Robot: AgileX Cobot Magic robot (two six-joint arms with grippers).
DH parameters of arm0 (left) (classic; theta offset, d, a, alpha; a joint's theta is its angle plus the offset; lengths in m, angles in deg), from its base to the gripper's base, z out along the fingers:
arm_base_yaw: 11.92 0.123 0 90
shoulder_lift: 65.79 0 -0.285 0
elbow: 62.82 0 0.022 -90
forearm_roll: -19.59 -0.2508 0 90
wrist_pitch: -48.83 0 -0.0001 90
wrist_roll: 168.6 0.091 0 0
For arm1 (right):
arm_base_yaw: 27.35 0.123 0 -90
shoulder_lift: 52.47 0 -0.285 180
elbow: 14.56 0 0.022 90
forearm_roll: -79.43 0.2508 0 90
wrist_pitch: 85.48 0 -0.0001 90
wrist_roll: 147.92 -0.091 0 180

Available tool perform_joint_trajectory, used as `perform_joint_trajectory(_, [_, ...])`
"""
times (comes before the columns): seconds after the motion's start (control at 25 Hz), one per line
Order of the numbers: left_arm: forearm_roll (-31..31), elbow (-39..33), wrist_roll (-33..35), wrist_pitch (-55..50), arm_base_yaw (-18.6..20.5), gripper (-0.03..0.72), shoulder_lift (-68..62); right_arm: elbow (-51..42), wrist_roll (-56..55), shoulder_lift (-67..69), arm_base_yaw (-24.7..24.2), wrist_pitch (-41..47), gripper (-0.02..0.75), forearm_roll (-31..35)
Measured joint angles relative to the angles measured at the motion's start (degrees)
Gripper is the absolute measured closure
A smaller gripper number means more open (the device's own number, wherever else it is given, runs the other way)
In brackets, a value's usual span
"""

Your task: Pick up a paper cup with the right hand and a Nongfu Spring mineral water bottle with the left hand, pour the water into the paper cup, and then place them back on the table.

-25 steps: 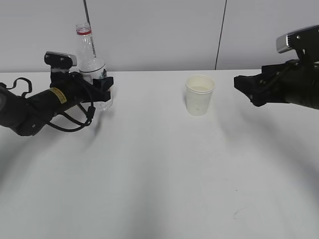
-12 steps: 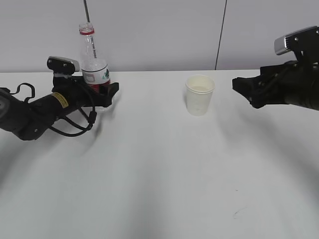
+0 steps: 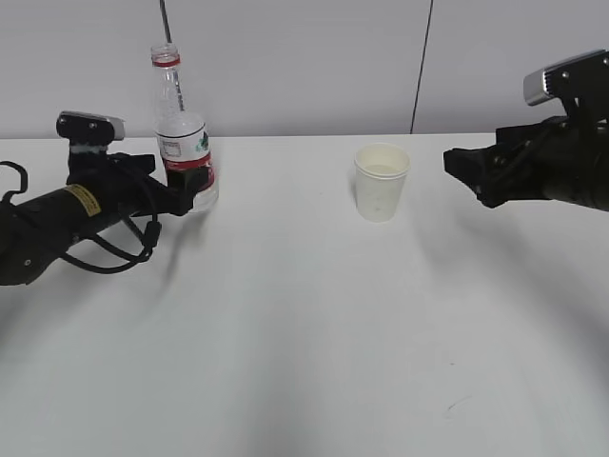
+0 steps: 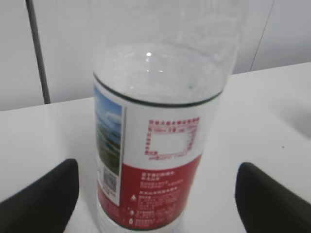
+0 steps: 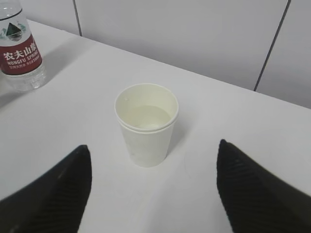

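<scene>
White table (image 3: 304, 333), grey panelled wall behind, nothing else on the surface that I can see.

Bottle (image 3: 183, 133) stands upright at the far left of the table, cap off as far as I can tell, red neck ring visible. Cup (image 3: 382, 181) stands upright near the middle, well apart from the bottle. Right wrist view shows water (image 5: 146, 118) in the cup, filling the lower part.

Left gripper (image 3: 190, 188) sits at the bottle's label. Left wrist view shows its fingers (image 4: 46, 194) wide, one each side of the bottle (image 4: 155, 145), with table showing in the gaps. So it's around the bottle, not clamped on it. Contact on the far side I can't rule out from the exterior view, but the wrist view reads as released.

Right gripper (image 3: 476, 176) hovers off to the right of the cup, apart from it, above the table. Fingers (image 5: 53, 194) wide, cup (image 5: 146, 124) centred between them in the wrist view but well ahead, nothing held.

My read on progress: pour looks done, since there's water in the cup and the bottle is only part full. Both items are down on the table and standing. Cup is released. Bottle looks released too. What's left, as I judge it, is just backing the left arm clear without nudging the bottle, which is tall and light and would tip easily.
</scene>
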Motion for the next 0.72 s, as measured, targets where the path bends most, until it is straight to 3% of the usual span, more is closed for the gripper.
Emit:
perform_joint_trajectory(0.24, [0.7, -9.9, 0.0, -5.7, 0.1, 0.102, 10.9, 0.0, -0.2, 0.0, 0.0, 1.3, 0.15, -0.4])
perform_joint_trajectory(0.4, [0.5, -14.9, 0.0, -15.5, -0.1, 0.102, 23.2, 0.0, -1.6, -1.0, 0.6, 8.6, 0.15, -0.5])
perform_joint_trajectory(0.52, [0.5, -15.9, 0.0, -23.6, -0.3, 0.102, 33.3, 2.1, -1.9, -2.0, 4.1, 22.0, 0.15, 0.3])
perform_joint_trajectory(0.72, [0.5, -16.0, 0.0, -42.8, -3.7, 0.102, 48.6, 11.3, -0.4, -2.0, 13.7, 54.1, 0.15, 5.5])
